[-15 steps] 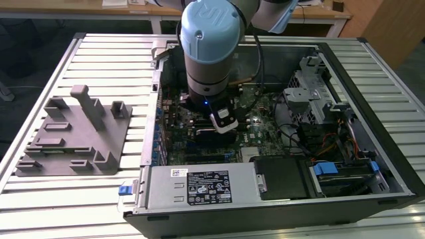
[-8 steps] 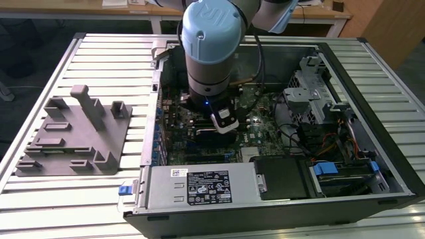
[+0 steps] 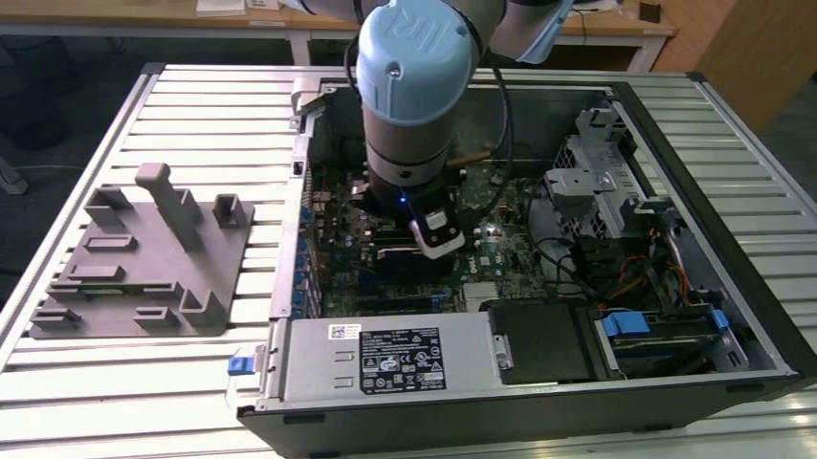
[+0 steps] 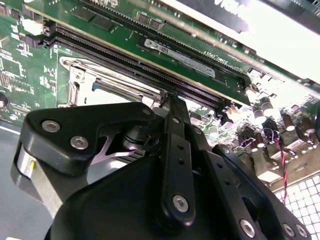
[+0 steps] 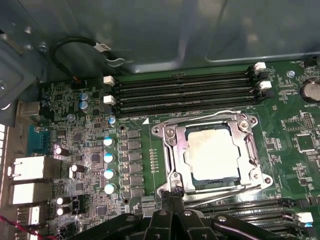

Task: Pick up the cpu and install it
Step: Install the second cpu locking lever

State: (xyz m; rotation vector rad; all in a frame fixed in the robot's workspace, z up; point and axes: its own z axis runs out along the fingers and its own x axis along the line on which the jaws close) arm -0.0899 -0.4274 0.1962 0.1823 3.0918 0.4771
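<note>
The cpu (image 5: 214, 154), a square chip with a pale silver top, lies flat inside the metal socket frame (image 5: 170, 150) on the green motherboard (image 5: 290, 115). My gripper (image 5: 170, 191) hangs low over the board at one corner of that frame, beside the cpu and not over it. Its fingertips (image 5: 175, 188) are pressed together with nothing between them. In the second wrist view the gripper (image 4: 170, 97) points at the socket frame's edge (image 4: 80, 80). In the exterior view the arm (image 3: 408, 105) reaches straight down into the open computer case (image 3: 753, 316).
Black memory slots (image 5: 185, 92) run along both sides of the socket. A grey fixture (image 3: 141, 258) sits on the slatted table at the exterior view's left. Inside the case are a power supply (image 3: 383, 359), a drive cage (image 3: 600, 182) and cables (image 3: 626, 277).
</note>
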